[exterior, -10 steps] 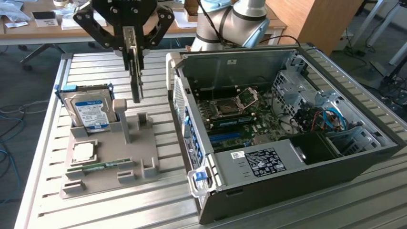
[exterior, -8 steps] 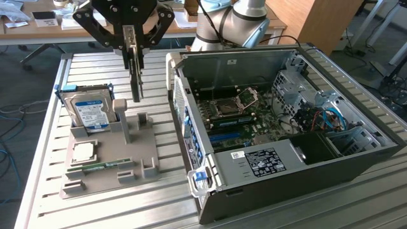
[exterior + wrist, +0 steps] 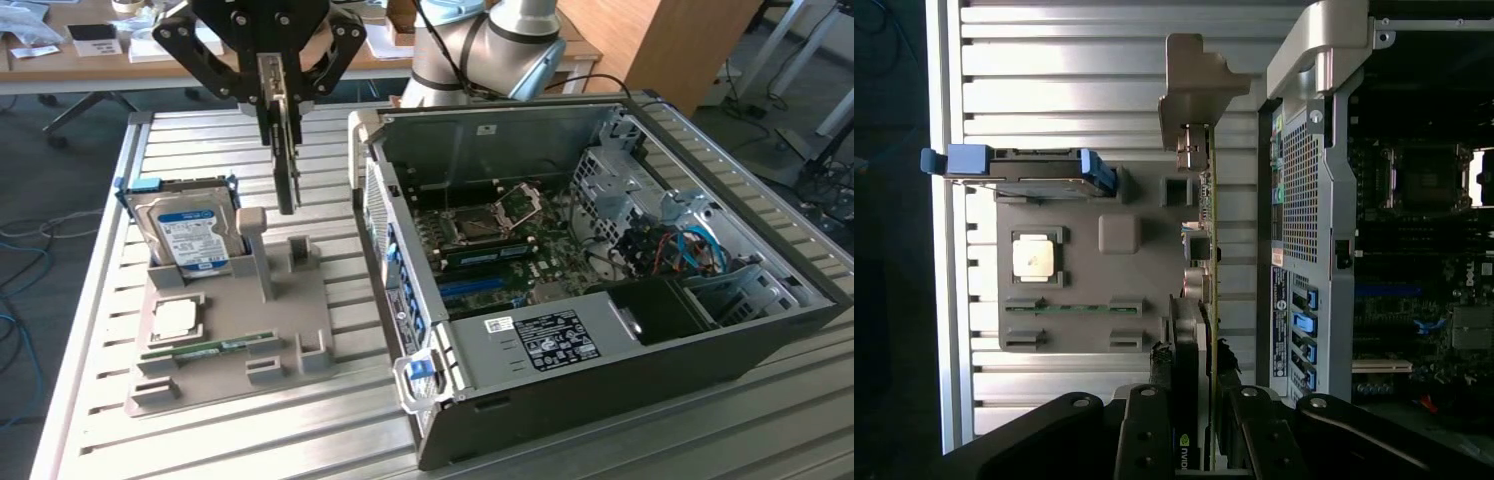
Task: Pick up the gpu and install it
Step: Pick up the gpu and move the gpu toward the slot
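Observation:
The gpu (image 3: pixel 283 160) is a thin dark card hanging upright, edge down, just above the posts at the back of the grey holder (image 3: pixel 227 300). My gripper (image 3: pixel 274 90) is shut on its upper edge. In the wrist view the gpu (image 3: pixel 1206 250) shows edge-on, its pale metal bracket (image 3: pixel 1194 80) at the far end, and my gripper (image 3: pixel 1194 405) clamps it from both sides. The open computer case (image 3: pixel 747 350) lies at the exterior view's right of the card, its motherboard (image 3: pixel 521 250) exposed.
On the grey holder stand a blue-labelled hard drive (image 3: pixel 194 235), a square CPU (image 3: pixel 176 318) and a narrow green RAM stick (image 3: pixel 214 348). The slatted metal table (image 3: pixel 200 440) carries everything. The arm's base (image 3: pixel 481 50) rises behind the case.

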